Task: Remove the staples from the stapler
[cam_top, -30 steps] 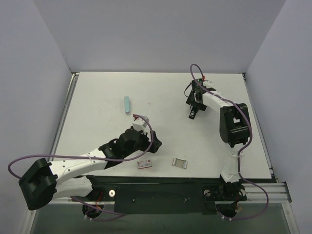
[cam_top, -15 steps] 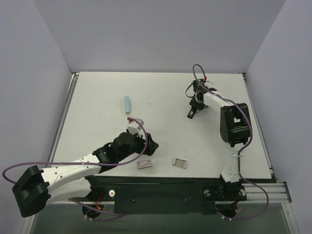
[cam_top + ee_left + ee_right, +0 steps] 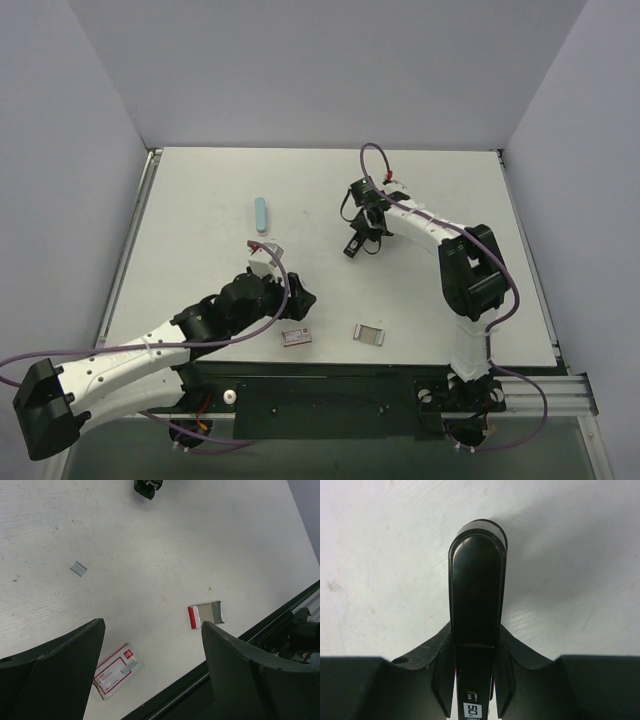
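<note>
The right gripper (image 3: 476, 632) is clamped on the glossy black, round-nosed stapler (image 3: 476, 575), over the middle of the matte, faintly streaked white table (image 3: 200, 190) and well away from its edges. The left gripper (image 3: 152, 629) hangs with its fingers spread wide. A tiny flat silvery strip of staples (image 3: 78, 569) lies on bare table between it and the stapler, touching neither.

The stapler (image 3: 476, 595) sits between the right claw's (image 3: 476, 642) fingers and projects ahead of them over the table (image 3: 200, 190). Ahead of the left claw (image 3: 153, 627), towards its wrist view's left, the staples (image 3: 78, 569) lie on the table. The small box (image 3: 116, 670) lies beside that view's left-hand finger. The open tray (image 3: 205, 616) lies just ahead of the right-hand finger.
</note>
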Controlling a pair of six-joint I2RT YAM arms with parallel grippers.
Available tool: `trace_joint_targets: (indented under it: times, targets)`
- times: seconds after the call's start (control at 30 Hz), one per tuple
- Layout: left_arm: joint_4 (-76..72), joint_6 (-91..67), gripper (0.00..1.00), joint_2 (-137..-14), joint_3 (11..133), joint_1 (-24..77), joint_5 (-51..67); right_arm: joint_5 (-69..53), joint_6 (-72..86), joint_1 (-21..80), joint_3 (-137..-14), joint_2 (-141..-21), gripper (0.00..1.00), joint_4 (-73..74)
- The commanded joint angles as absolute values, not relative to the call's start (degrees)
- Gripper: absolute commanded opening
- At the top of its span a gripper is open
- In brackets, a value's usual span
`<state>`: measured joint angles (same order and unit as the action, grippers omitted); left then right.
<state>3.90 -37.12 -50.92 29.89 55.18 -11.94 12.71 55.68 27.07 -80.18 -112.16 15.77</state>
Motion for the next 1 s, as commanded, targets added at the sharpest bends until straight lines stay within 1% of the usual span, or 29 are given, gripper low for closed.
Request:
trace_joint_targets:
  times: [0.0, 0.07, 0.27, 0.47, 0.63, 0.73, 0.87, 0.9, 0.93, 0.97]
  targets:
    - [10.8, -39.4, 0.89, -46.1, 33.8, 55.5, -15.9, 20.5, 66.8, 32.1, -84.6, -108.6, 0.00, 23.4]
    - [12.9, -40.3, 0.89, -43.2, 34.0, 55.5, -17.4, 25.4, 71.1, 34.4, -86.7, -109.7, 0.00, 27.7]
    - [20.8, -41.3, 0.89, -33.8, 35.6, 55.5, -21.0, 34.8, 84.5, 41.3, -87.4, -111.0, 0.00, 30.7]
    - [25.6, -41.2, 0.89, -29.8, 37.3, 55.5, -23.7, 36.4, 91.8, 45.7, -93.8, -117.1, 0.00, 34.5]
    - [27.0, -41.8, 0.88, -28.3, 36.7, 55.5, -23.8, 39.8, 92.9, 47.7, -97.0, -120.6, 0.00, 35.4]
    - [27.4, -42.0, 0.88, -27.1, 36.1, 55.5, -24.4, 39.6, 93.3, 47.9, -97.3, -121.5, 0.00, 35.5]
    - [27.9, -42.2, 0.88, -26.9, 36.2, 55.5, -25.3, 38.8, 93.3, 47.9, -97.4, -122.5, 0.07, 35.4]
    - [28.2, -42.2, 0.88, -27.3, 36.6, 55.5, -25.4, 38.7, 93.4, 47.9, -97.1, -122.7, 0.12, 35.5]
    - [28.6, -42.2, 0.88, -27.5, 36.8, 55.5, -25.6, 38.5, 93.4, 48.0, -96.9, -122.9, 0.15, 35.5]
    - [28.6, -42.2, 0.88, -27.9, 36.9, 55.5, -25.6, 38.4, 93.4, 48.0, -96.7, -122.8, 0.21, 35.4]
